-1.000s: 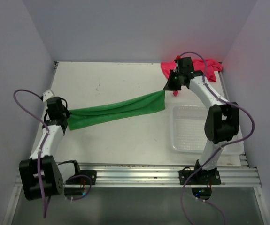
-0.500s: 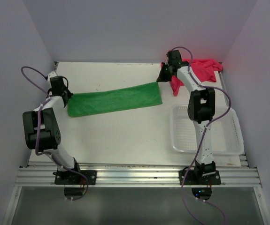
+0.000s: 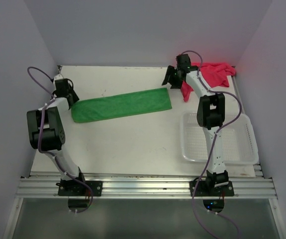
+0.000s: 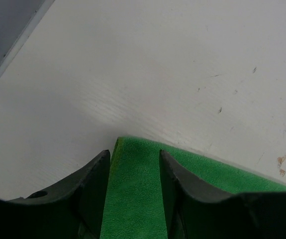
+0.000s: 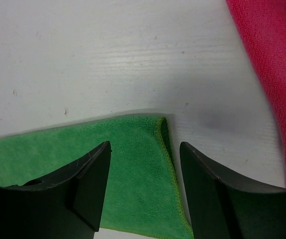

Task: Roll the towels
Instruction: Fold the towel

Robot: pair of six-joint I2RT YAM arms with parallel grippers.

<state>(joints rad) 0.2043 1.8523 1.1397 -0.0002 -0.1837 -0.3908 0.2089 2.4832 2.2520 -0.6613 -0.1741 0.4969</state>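
Bright green cloth towel (image 3: 123,104) lies flat as a long strip on the white surface (image 3: 133,144), running across its far half. Left pincer (image 3: 71,98) is spread, its fingers (image 4: 95,184) straddling the strip's left end corner. Right pincer (image 3: 170,82) is spread too, over the right end corner. Crumpled pink-red cloth towel (image 3: 215,72) sits in the far right corner, just beside the right pincer. Clear plastic mesh basket (image 3: 184,142) is on the right, nearer.
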